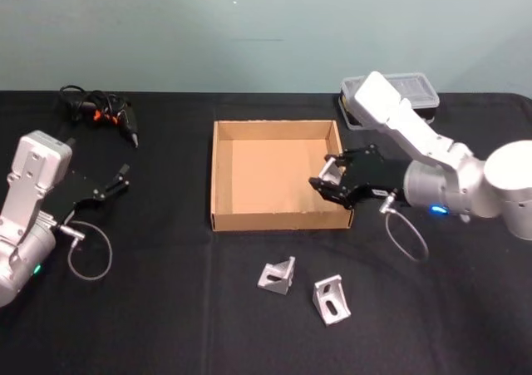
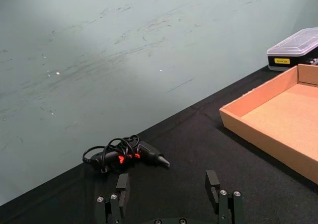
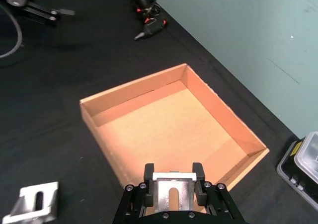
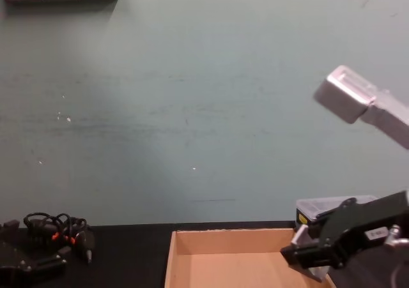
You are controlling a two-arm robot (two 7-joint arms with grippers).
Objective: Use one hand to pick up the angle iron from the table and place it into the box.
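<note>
Head view: high, facing forward and down; box (image 1: 266, 175) whole, centred.
Chest view: low, level, facing the wall (image 4: 192, 109) beyond the box.
Left wrist view: low, off the box's left side.
Right wrist view: close above the box's near-right corner.
Shared: the box.

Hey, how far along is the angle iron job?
Done: the right gripper holds an angle iron off the table. In hand: it hangs over the box's near right corner, not released; the box is empty. Left: drop it in. Two more irons lie on the table. The left gripper sits idle, open.
</note>
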